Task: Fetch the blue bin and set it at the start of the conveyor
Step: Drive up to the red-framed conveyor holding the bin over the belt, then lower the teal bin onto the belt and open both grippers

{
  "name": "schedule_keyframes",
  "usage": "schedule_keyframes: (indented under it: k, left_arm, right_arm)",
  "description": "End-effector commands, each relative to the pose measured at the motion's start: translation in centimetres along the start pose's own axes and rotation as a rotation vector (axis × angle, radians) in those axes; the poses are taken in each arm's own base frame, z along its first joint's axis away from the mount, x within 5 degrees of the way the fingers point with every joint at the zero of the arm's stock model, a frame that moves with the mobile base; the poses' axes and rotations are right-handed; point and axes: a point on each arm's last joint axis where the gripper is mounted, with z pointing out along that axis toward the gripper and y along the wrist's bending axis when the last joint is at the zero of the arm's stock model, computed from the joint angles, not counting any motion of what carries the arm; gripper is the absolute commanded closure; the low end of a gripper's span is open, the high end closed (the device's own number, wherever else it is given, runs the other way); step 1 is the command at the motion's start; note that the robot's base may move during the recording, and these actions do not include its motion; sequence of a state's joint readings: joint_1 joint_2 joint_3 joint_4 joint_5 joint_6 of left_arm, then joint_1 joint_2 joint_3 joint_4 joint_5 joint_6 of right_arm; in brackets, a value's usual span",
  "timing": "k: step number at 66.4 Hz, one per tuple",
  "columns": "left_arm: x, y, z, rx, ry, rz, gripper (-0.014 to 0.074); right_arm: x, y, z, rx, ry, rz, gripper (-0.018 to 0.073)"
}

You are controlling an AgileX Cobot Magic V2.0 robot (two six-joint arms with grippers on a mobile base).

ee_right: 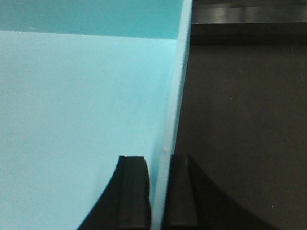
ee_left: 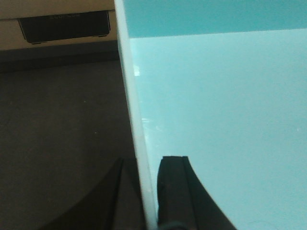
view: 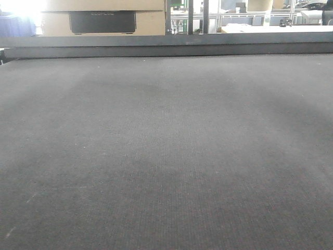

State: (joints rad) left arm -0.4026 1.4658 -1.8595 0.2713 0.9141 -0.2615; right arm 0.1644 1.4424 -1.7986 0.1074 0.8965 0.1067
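Matte black at 6 o'clock in each wrist view: left gripper (ee_left: 146,163) with squared tips, flat inner faces and outer edges flaring in a smooth curve toward the base; right gripper (ee_right: 157,159) of matching build.

Beige cabinet (view: 151,23) with black panel (view: 102,22) behind; bright glare (view: 21,6) top-left — metal racks (view: 250,18) right.

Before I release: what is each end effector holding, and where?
Both pinch the blue bin by its rim: left end effector on one side, right end effector on the opposite.
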Motion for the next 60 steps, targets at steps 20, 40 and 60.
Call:
schedule_keyframes:
  k: [20,40,60]
  left_arm:
    - [-0.8,0.9,-0.9,-0.058,-0.060,0.052,0.0708]
    - [-0.9,0.7,-0.9,-0.046,-0.074,0.047,0.0708]
    - [2.1,0.1,-0.5,0.014,0.198,-0.033,0.0708]
  right_arm:
    - [-0.7,-0.4,-1.0,0.034,-0.066,-0.041,0.0712]
    - [-0.8,-0.4,-1.0,0.033,-0.073,-0.041,0.0712]
    - [1.8,-0.3,-1.0,0.017,0.183,-0.007,0.0712]
